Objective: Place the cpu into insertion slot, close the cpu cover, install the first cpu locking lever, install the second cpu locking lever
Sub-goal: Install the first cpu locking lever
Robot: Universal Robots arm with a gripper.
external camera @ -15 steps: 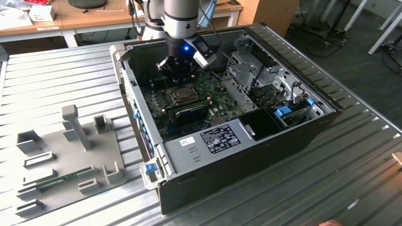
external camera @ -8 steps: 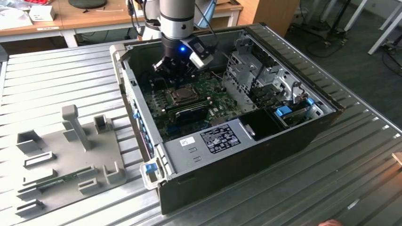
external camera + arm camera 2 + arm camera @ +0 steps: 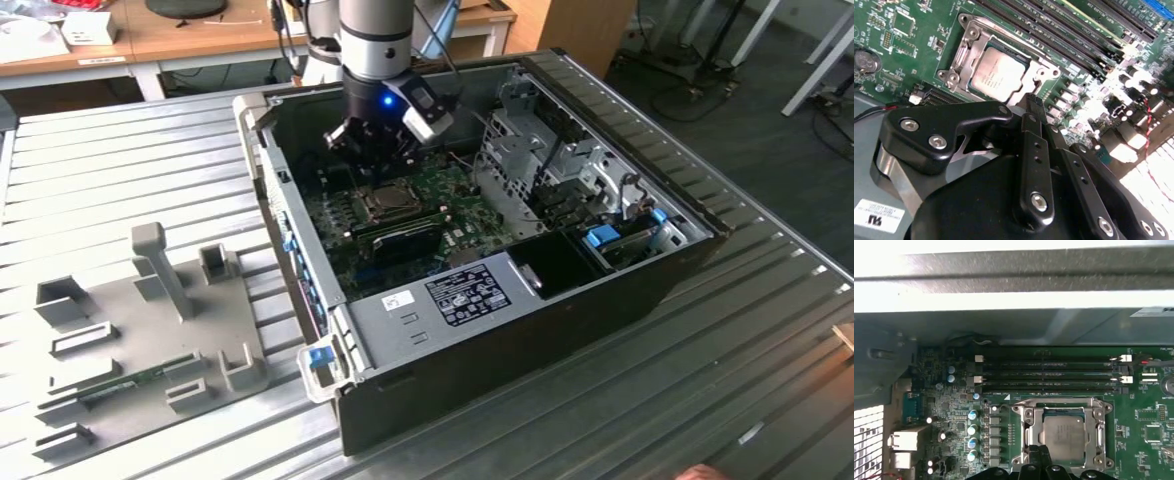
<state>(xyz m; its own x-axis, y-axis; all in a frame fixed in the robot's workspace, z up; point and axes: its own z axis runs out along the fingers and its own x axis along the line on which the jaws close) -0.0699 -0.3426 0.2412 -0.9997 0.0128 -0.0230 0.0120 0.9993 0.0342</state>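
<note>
Pale silvery-tan square cpu (image 3: 998, 75) seated in dark metal-rimmed insertion slot (image 3: 387, 200); silvery windowed cpu cover (image 3: 1027, 432) down. Black gripper (image 3: 1032, 101) closed, empty, tips at socket edge. Judged: locking-lever step, needs fine tip placement.

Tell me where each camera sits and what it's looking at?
Exterior view: off the arm, high up, looking down into the open case; the arm and gripper show.
First wrist view: on the arm, facing the board; the gripper tip shows, cpu just beyond.
Second wrist view: on the arm, behind the gripper, facing the cpu.
Shared: both wrist views show the gripper, cpu and cover.
</note>
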